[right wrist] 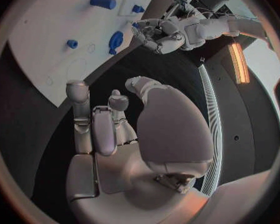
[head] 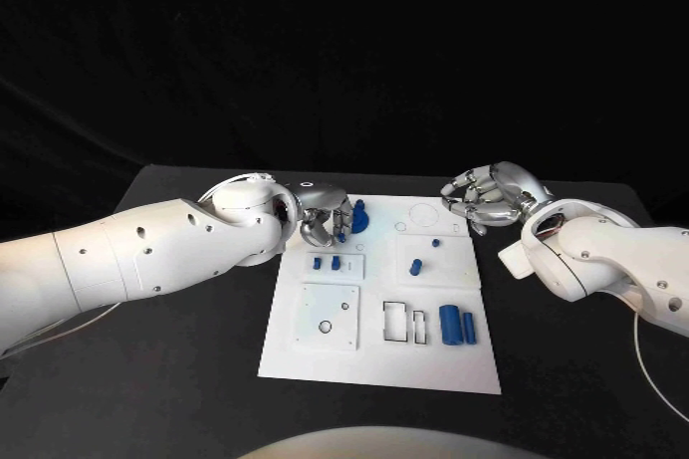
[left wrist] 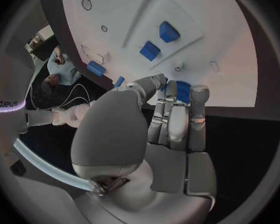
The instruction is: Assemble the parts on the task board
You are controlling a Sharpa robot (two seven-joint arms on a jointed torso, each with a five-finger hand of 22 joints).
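- Your left hand (head: pixel 325 212) sits over the far-left corner of the task board (head: pixel 380 369), fingers curled down around a small blue part, beside a blue disc. The left wrist view shows blue between the fingertips (left wrist: pixel 177 92), but you cannot tell whether the part is truly gripped or only touched.
- Your right hand (head: pixel 488 196) hovers past the board's far-right corner, above the black counter (head: pixel 172 379), fingers curled in loosely with nothing in them.
- The other parts lie on the board: 2 small blue blocks (head: pixel 325 264) on the left, 2 pegs mid-right, and 2 blue cylinders (head: pixel 457 325) near the right edge.
- Expect these pieces to be light, rigid and smooth, likely plastic, so they may slip or roll. Take the cylinders across their middle, and the disc by its rim.
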